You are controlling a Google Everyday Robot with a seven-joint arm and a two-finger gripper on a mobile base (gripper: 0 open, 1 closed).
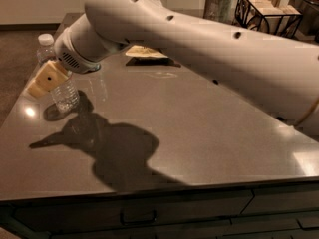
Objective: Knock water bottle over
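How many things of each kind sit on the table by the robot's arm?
Water bottle: 1, with the pincer at its middle
Flat tan packet: 1
Blue can: 1, hidden by the arm
Total: 3
Not counted: wire basket, pot behind; cannot tell if on it.

Clear white-capped water bottle (64, 94), standing near left edge of table (209, 143), gripper (46, 79) across its middle

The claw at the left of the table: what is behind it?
Behind the claw is the water bottle, on the table. Its white cap shows above the claw and its clear lower part below; the claw covers its middle, so the label cannot be seen.
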